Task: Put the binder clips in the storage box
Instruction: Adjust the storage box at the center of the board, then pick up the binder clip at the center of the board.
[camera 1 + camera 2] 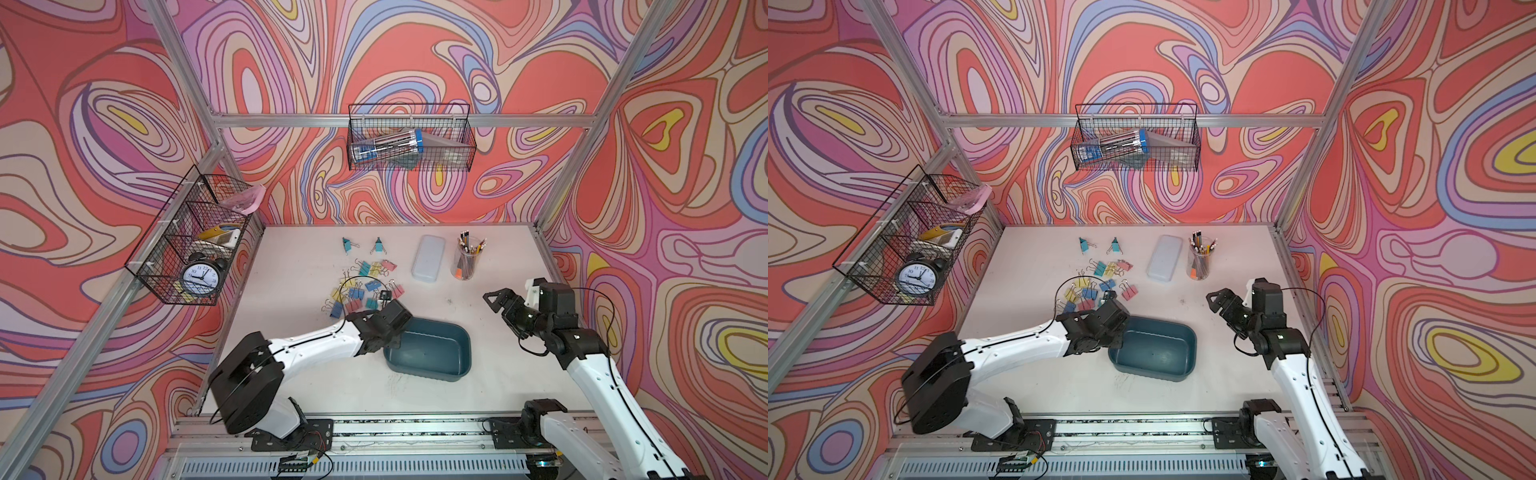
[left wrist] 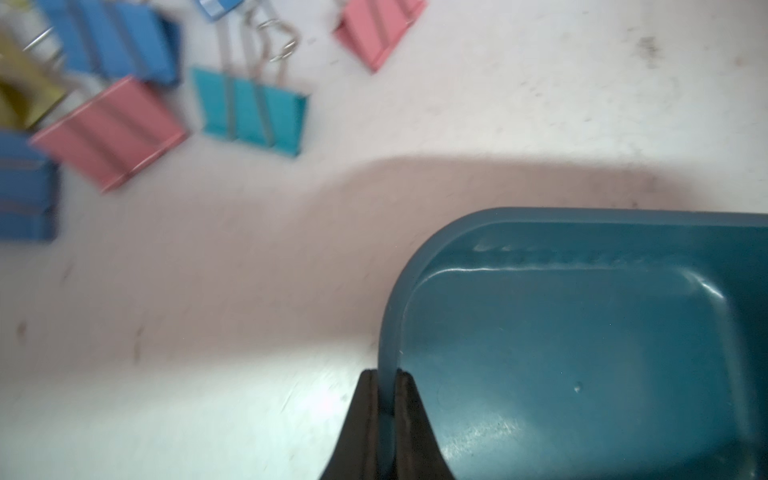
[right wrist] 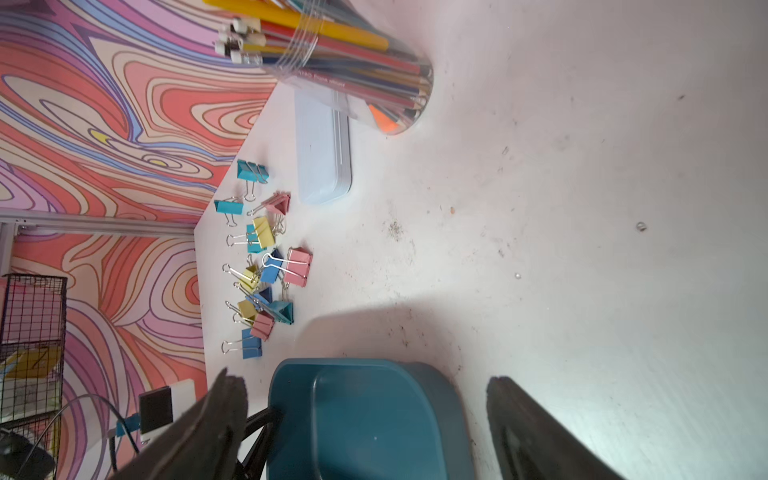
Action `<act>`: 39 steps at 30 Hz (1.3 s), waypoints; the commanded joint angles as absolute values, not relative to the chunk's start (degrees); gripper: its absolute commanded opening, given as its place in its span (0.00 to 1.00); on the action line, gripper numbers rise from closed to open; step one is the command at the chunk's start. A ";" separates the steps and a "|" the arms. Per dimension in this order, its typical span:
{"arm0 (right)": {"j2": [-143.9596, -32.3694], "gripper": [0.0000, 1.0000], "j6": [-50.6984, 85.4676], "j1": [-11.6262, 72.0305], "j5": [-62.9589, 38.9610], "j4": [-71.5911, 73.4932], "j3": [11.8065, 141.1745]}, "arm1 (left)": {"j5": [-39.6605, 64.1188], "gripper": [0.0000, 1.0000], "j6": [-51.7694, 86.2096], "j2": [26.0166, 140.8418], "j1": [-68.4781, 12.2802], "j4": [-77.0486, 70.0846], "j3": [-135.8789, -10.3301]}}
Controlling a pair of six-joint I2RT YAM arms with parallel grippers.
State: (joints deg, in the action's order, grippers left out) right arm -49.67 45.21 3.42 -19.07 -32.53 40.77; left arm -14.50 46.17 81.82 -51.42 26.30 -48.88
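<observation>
We judged the main risk to be the grip itself. The left gripper [image 2: 386,388] was closed narrow on the thin wall of the storage box [image 1: 432,353], one finger inside and one outside, near the corner at the box's 10 o'clock. A pinch so close to a corner could let the box pivot or tip if it were dragged or lifted, or the smooth wall could slip free.

Pushed toward 11 o'clock, the box might also scatter the binder clips [image 1: 361,286], which lay loose on the surface [image 1: 316,386] near that end (none were in the box, as far as we could see).

The left arm [image 1: 316,345] reached low toward 2-3 o'clock, wrist bent down over the rim. The right gripper [image 3: 365,384] hung wide and empty at the box's 2 o'clock, apart from it. The right arm [image 1: 590,370] was raised and pointed toward 10 o'clock.
</observation>
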 commanded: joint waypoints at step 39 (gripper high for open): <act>-127.51 0.39 53.95 42.80 18.18 -34.19 100.21 | -17.52 0.92 42.13 53.28 -42.54 27.16 -38.77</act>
